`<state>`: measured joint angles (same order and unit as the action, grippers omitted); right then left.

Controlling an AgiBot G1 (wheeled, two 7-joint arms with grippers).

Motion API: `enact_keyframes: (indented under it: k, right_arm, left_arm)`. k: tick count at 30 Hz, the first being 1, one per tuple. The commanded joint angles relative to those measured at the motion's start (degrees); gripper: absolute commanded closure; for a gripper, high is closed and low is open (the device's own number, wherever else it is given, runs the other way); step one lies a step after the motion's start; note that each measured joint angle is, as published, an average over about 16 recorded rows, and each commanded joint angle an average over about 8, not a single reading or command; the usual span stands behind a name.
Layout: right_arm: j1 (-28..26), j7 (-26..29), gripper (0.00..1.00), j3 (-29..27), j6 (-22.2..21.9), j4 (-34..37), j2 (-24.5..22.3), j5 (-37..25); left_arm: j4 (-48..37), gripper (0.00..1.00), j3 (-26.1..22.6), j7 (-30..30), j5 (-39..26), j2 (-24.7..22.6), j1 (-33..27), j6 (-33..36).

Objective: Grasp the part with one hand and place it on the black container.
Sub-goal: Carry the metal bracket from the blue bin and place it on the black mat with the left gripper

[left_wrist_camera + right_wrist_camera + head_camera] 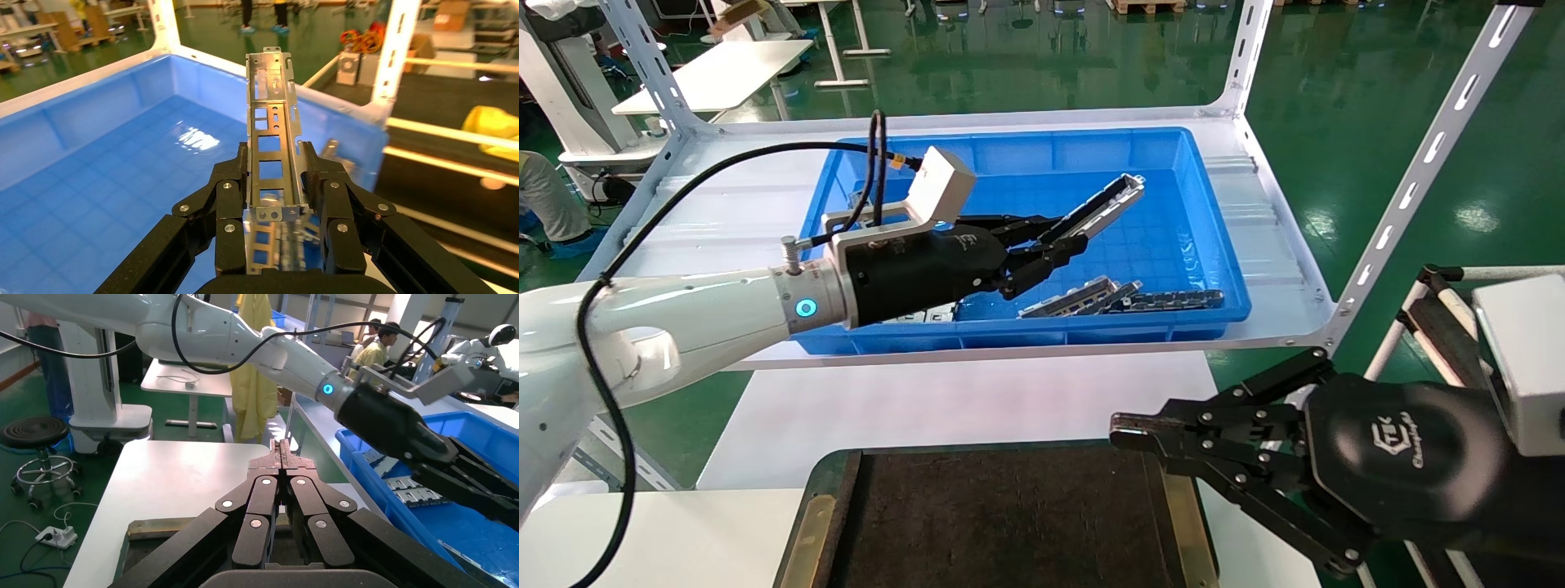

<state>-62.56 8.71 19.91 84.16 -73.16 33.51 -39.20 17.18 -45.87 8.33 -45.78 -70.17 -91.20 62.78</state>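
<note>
Blue bin (1214, 245) beneath: left gripper (1054, 242) clamped on metal channel strip (1103, 206), strip projecting beyond fingertips; right gripper (1128, 433) closed, parked

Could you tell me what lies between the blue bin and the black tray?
In the head view, the shelf's front edge and a bare stretch of white table top separate the blue bin from the black tray.

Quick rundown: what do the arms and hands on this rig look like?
Both hands, left hand and right hand, are black linkage-finger grippers with visible rivets and embossed logos. The glossy white left arm carries a glowing teal ring, a black cable and a white box.
</note>
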Motion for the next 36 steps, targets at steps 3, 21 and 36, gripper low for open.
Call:
enact_keyframes:
  k: [3, 21, 36]
  right_arm:
    - [0.0, 0.0, 1.0, 0.0, 0.0, 0.0, 0.0, 0.0]
    - [0.0, 0.0, 1.0, 0.0, 0.0, 0.0, 0.0, 0.0]
    - [0.0, 0.0, 1.0, 0.0, 0.0, 0.0, 0.0, 0.0]
  left_arm:
    - [1.3, 1.0, 0.3, -0.3, 0.8, 1.9, 1.2, 3.7]
    - [29.1, 1.0, 0.0, -9.1, 3.8, 13.6, 16.5, 5.3]
    - [55.3, 1.0, -2.5, -17.7, 2.8, 22.8, 39.1, -19.6]
